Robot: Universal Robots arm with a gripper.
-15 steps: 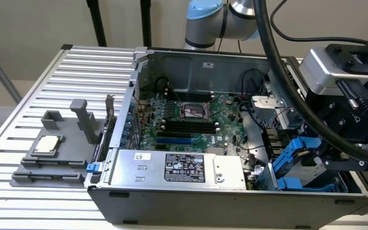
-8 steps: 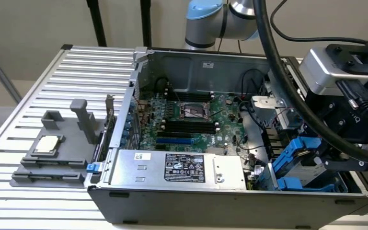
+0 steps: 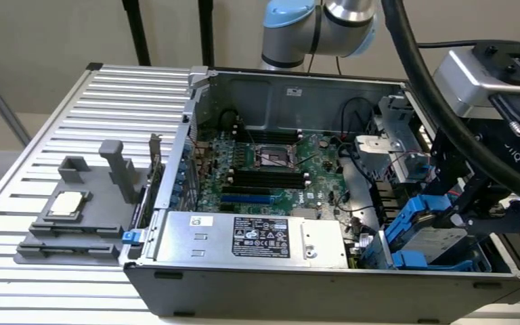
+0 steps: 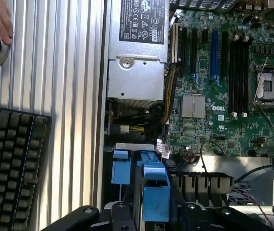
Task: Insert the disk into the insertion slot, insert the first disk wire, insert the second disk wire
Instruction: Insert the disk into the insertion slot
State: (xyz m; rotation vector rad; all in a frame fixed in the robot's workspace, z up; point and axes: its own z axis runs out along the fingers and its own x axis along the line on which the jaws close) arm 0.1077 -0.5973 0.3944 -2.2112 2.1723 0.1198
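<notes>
My claw (image 4: pixel 153 214) is clamped on the disk (image 4: pixel 155 190), tilted over the slot (image 3: pixel 412 260) in the computer case (image 3: pixel 332 292).

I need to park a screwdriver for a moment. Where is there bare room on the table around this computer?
Bare ribbed table lies beyond the grey fixture, at the exterior view's left of the computer case; another strip runs between the keyboard and the case. Crowded: the case's drive-cage corner, where the gripper holds the disk.
</notes>
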